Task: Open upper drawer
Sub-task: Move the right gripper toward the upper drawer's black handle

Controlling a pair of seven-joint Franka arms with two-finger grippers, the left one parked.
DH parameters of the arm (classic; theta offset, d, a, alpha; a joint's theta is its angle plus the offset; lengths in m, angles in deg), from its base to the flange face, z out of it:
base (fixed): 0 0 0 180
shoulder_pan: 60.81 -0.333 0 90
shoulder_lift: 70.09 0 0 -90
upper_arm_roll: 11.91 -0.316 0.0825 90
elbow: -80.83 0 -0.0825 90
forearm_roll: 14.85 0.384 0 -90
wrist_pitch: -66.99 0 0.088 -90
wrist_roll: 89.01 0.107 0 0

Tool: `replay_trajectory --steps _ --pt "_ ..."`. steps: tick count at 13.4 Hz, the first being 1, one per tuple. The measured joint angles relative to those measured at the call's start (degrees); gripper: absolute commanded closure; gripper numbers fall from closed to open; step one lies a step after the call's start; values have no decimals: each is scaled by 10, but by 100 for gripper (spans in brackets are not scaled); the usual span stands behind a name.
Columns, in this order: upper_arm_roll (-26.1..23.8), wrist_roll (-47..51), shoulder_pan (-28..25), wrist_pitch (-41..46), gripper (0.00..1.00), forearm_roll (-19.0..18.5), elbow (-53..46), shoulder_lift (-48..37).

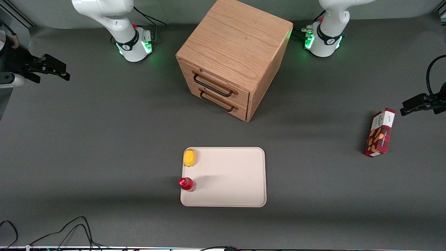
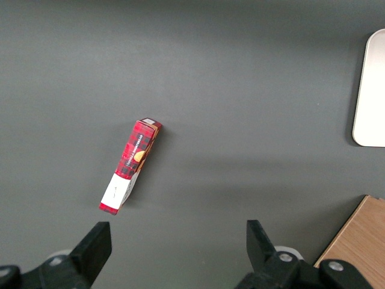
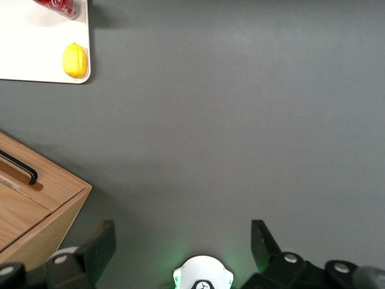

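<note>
The oak cabinet (image 1: 237,42) stands at the middle of the table, farther from the front camera than the tray. Its upper drawer (image 1: 223,83) sits flush and shut, with a thin black bar handle (image 1: 212,86). The matching bottom drawer (image 1: 226,101) below it is shut too. My right gripper (image 1: 57,71) hangs above the table far off toward the working arm's end, well apart from the cabinet. It is open and empty, its fingers (image 3: 99,247) spread wide. A corner of the cabinet (image 3: 42,205) and one end of a drawer handle (image 3: 21,168) show in the right wrist view.
A beige tray (image 1: 240,181) lies nearer the front camera than the cabinet, with a yellow lemon (image 1: 189,157) and a small red-capped bottle (image 1: 187,184) on it. A red cookie box (image 1: 379,132) lies toward the parked arm's end. Cables (image 1: 69,230) run along the front edge.
</note>
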Motion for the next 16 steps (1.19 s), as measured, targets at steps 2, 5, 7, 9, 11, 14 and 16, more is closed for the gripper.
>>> replay_trajectory --steps 2,5,7,9,11,14,16 --pt "0 0 0 0 0 0 -10 7" --pt "0 0 0 1 0 0 -14 8" --pt "0 -1 0 5 0 1 -17 9" --pt "-1 -14 -2 13 0 28 -18 11" --pt "-4 -30 -8 14 0 91 -19 20" --pt "-28 -68 -21 15 0 151 -59 77" --pt "-75 -119 -28 21 0 194 -95 138"
